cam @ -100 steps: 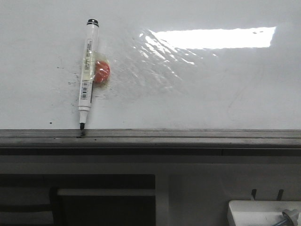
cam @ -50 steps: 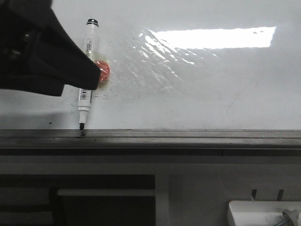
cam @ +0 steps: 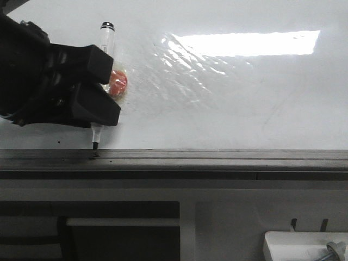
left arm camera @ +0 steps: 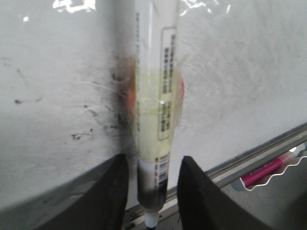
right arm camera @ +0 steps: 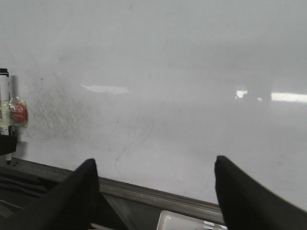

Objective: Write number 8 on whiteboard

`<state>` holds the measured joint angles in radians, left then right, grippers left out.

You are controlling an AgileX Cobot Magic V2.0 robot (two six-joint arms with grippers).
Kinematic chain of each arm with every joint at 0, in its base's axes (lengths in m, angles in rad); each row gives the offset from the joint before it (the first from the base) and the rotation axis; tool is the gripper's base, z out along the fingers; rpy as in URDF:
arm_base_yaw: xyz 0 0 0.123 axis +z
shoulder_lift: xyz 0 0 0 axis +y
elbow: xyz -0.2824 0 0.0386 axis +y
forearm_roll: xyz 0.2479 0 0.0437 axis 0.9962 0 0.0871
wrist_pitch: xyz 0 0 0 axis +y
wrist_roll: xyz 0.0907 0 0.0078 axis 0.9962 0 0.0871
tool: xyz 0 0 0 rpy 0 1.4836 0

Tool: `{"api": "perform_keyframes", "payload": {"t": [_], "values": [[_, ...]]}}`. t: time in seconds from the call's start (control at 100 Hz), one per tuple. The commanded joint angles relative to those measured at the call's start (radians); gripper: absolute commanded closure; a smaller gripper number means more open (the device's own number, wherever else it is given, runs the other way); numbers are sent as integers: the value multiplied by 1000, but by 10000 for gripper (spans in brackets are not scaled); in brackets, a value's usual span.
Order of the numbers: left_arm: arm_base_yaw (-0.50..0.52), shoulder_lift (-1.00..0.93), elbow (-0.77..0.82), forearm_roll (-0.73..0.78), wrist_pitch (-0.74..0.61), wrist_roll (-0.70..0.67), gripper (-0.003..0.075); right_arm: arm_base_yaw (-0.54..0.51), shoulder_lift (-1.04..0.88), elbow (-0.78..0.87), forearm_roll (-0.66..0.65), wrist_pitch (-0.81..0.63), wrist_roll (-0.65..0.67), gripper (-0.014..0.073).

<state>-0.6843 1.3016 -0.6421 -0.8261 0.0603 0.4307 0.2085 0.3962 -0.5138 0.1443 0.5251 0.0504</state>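
The left gripper reaches in from nine o'clock, its jaws spread on either side of the marker without touching it. The marker stands upright against the whiteboard, tip down on the grey tray ledge, a red magnet at its three o'clock. The right gripper has its jaws spread wide, empty. No number 8 is drawn.
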Motion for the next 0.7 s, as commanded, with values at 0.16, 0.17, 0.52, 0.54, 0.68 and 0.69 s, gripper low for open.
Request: {"api": "perform_keyframes", "payload": {"t": [0.16, 0.17, 0.52, 0.54, 0.68, 0.69], "values": [[-5, -15, -36, -7, -36, -7, 741, 3, 16, -35, 69, -78, -61, 143], [-5, -17, -41, -4, -23, -7, 741, 3, 16, -36, 80, -74, -84, 143], [-151, -230, -99, 24, 483, 725, 741, 3, 88, -92, 881, 301, -1088, 143], [-160, -238, -99, 24, 485, 741, 741, 3, 96, -94, 918, 308, -1128, 143], [-184, -262, -99, -6, 468, 809, 741, 42, 159, -94, 1094, 331, -1298, 143], [-184, -262, -99, -12, 468, 812, 741, 46, 162, -94, 1094, 331, -1305, 143]]}}
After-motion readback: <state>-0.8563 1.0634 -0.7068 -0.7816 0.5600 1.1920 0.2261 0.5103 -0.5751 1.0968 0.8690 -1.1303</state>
